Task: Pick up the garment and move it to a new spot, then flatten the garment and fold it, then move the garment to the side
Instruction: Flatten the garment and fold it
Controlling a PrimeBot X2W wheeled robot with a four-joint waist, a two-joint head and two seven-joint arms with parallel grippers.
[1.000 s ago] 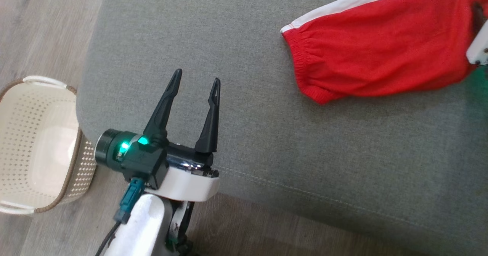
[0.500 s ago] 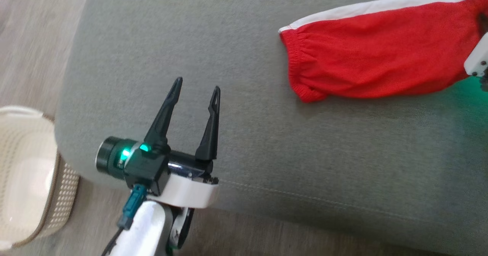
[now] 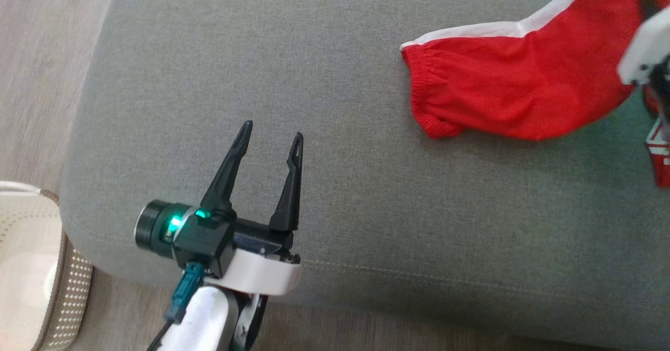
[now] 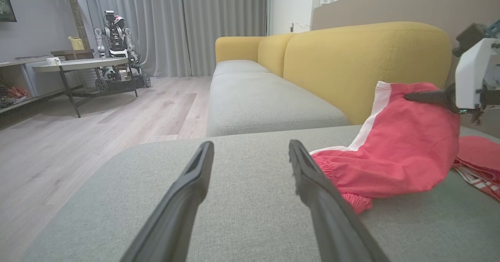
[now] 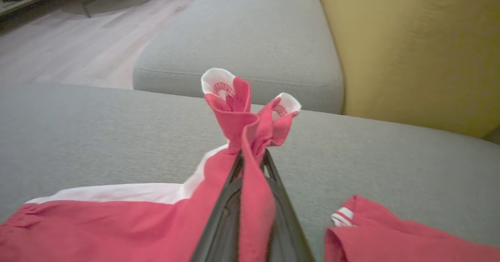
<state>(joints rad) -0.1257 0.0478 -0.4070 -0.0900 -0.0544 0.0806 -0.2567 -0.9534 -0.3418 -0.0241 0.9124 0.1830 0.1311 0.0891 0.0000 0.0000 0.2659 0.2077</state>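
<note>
The garment (image 3: 513, 100), red with a white side stripe, lay at the far right of the grey cushion (image 3: 314, 53). Its gathered hem was down on the fabric and its other end was lifted towards the right gripper (image 5: 253, 154). That was the change you needed. A second before, the piece had lain flat and the stripe ran straight. Now the stripe kinked upward, and the right wrist view showed the jaws clamped tight on a bunched fold, with two white-edged corners poking out past the tips. You could take the pickup as made, and the carry to a new spot as the next step. Your left gripper (image 3: 272, 129) hung over the cushion's near edge, fingers spread wide and holding nothing, well apart from the cloth. The basket (image 3: 73, 288) sat on the floor beyond the cushion's corner.
</note>
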